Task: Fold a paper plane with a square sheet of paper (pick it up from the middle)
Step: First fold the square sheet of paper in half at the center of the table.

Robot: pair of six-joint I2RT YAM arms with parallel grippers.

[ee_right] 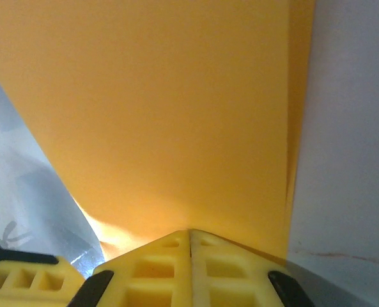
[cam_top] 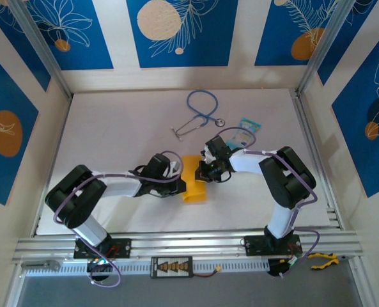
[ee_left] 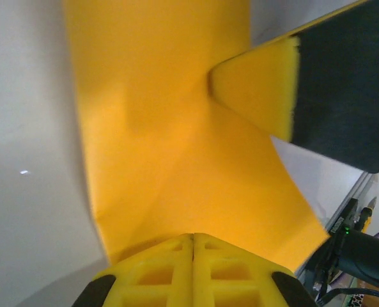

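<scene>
Quick tally from my end: one orange-yellow paper sheet [cam_top: 193,182] mid-frame, one stethoscope [cam_top: 201,112] up top, one light-blue packet [cam_top: 248,125] upper right, plus my two arms: left arm [cam_top: 112,185], right arm [cam_top: 266,163].

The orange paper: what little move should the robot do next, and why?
Probably press the loose fold of the orange paper gently flat. The left gripper and the right gripper are both shut on it, and it lies on the table bent over in a loose fold, curved rather than flat.
</scene>
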